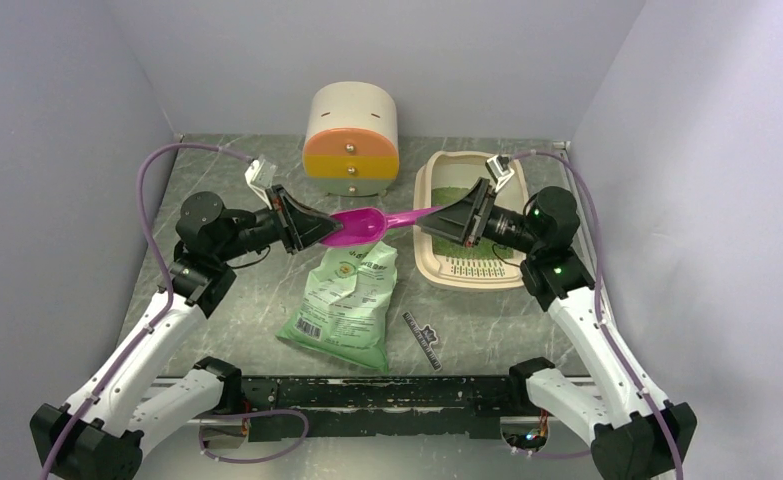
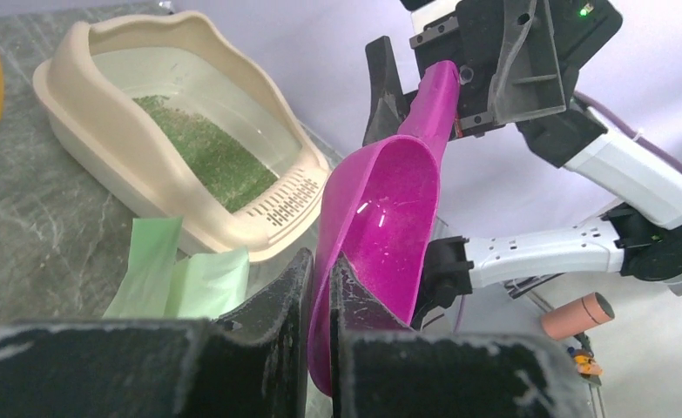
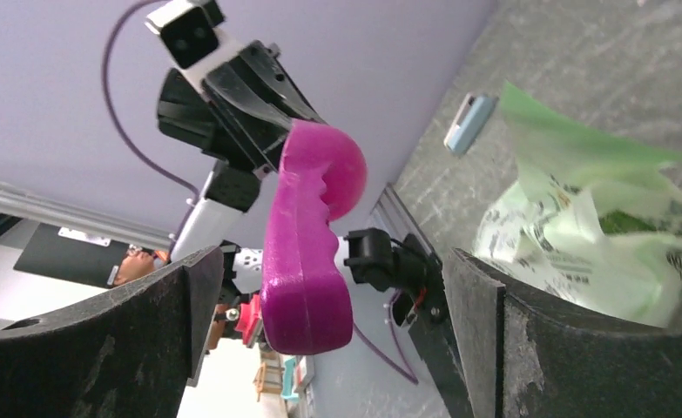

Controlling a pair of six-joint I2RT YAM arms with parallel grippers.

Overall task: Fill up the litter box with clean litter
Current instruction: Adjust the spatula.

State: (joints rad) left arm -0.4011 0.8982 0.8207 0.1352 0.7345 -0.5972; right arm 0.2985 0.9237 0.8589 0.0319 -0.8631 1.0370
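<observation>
Room: lilac walls close in a grey marbled worktop (image 1: pixel 257 300) on three sides.
Left end effector (image 1: pixel 307 228): pressed together on the wall of the bowl of the magenta scoop (image 1: pixel 359 227), holding it in the air left of the middle.
Magenta scoop: its long axis runs left to right, with the bowl on the left and the handle on the right. In the left wrist view the bowl looks empty.
Green bag (image 1: pixel 347 300): lies crumpled on the worktop, on the near side of the scoop and partly under it.
Drawer unit (image 1: pixel 352 140): stands at the far middle, behind the scoop.
Right end effector (image 1: pixel 457 215): its jaws are spread wide on both sides of the handle, and no pad seems to touch it.
Litter box (image 1: pixel 472 283): sits on the worktop at the far right, partly under the right end effector, with its slotted ledge at the near end.
Clean litter (image 2: pixel 206 157): a thin green layer in the box, with part of the floor bare.
Key relation: the box lies to the right of the bowl, beyond the handle, so the right arm is nearer to it. The bag lies nearer to the bowl, so I judge that filling the scoop comes first.
</observation>
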